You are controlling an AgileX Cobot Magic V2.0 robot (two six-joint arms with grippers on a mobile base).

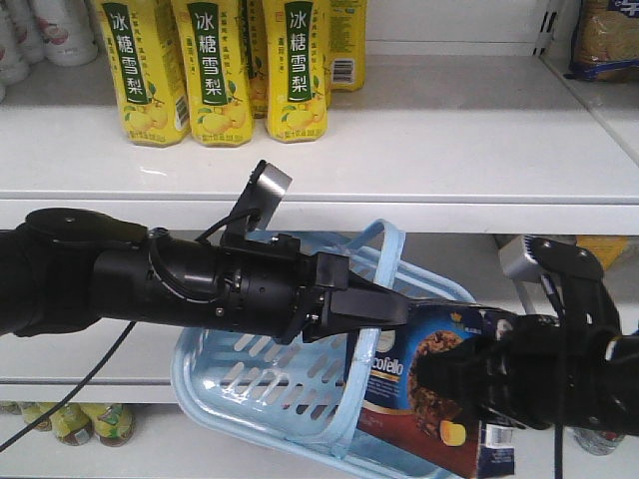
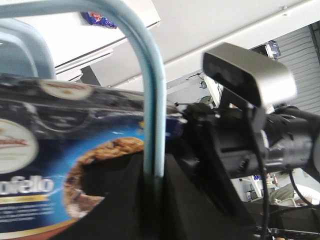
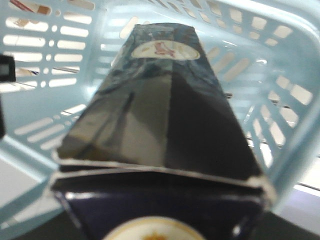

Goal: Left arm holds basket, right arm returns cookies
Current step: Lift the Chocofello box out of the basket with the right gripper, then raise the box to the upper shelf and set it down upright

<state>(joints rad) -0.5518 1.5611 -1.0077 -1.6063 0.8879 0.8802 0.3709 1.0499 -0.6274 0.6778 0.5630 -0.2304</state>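
Observation:
My left arm [image 1: 150, 279] reaches in from the left, and the left gripper [image 1: 384, 304] is shut on a loop handle [image 2: 152, 95] of the light blue basket [image 1: 270, 384], which hangs tilted below it. In the left wrist view the handle runs straight down between the black fingers [image 2: 125, 200] of the left gripper [image 2: 154, 167]. The navy cookies carton [image 1: 399, 399] stands at the basket's right rim, with the right gripper [image 1: 444, 374] shut on it. In the right wrist view the cookies [image 3: 160, 110] fill the frame and point into the basket [image 3: 45, 80]; the fingers are hidden.
Tall yellow bottles [image 1: 215, 70] stand on the white shelf [image 1: 449, 150] above the arms. White bottles [image 1: 40, 30] are at the top left and a cookie package [image 1: 609, 40] at the top right. Small bottles [image 1: 90, 419] sit on the lower shelf, bottom left.

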